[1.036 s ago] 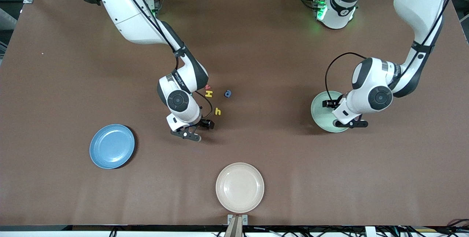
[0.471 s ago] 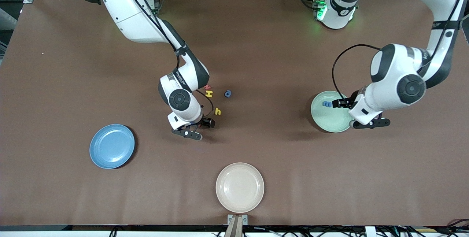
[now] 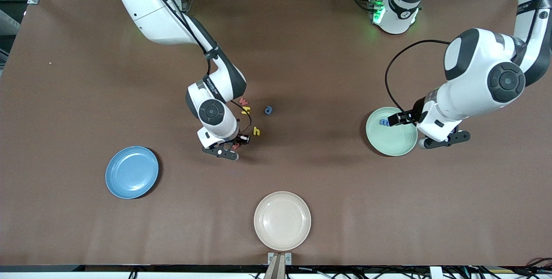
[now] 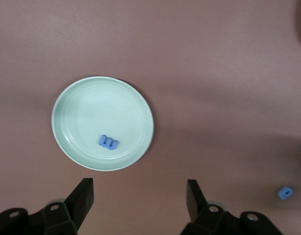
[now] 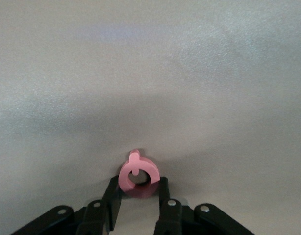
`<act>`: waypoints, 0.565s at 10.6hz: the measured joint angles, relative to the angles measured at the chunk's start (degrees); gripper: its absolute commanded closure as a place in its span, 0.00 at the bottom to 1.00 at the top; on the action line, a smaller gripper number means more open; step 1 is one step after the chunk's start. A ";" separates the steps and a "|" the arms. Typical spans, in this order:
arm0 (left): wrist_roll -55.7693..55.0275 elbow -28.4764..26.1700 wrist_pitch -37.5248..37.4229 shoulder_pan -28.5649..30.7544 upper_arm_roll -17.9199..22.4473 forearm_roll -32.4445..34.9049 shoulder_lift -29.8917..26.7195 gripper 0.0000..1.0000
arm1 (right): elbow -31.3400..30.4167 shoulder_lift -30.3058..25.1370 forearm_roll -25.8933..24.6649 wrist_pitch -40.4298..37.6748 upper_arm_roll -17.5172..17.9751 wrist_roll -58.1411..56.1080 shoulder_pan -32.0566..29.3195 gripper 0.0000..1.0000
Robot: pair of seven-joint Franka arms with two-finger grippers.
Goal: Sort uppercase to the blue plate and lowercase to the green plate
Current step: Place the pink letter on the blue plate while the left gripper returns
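Your left pincer [image 4: 139, 196] has drawn off the green plate [image 3: 396, 145], fingers wide, leaving the blue m [image 4: 108, 142] there. Your right pincer [image 5: 138, 205] now clamps the red Q [image 5: 138, 178] over the worktop [image 3: 86, 76].
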 measured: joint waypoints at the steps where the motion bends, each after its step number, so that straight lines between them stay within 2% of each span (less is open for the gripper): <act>1: -2.65 1.16 0.00 -1.11 -0.13 -0.02 -0.02 0.14 | -0.07 -0.15 0.00 0.00 -0.10 -0.02 -0.06 1.00; 6: -9.74 3.17 -0.02 -6.81 -0.38 -2.02 0.18 0.14 | -0.09 -2.17 -0.01 0.16 -0.62 -1.08 -1.77 1.00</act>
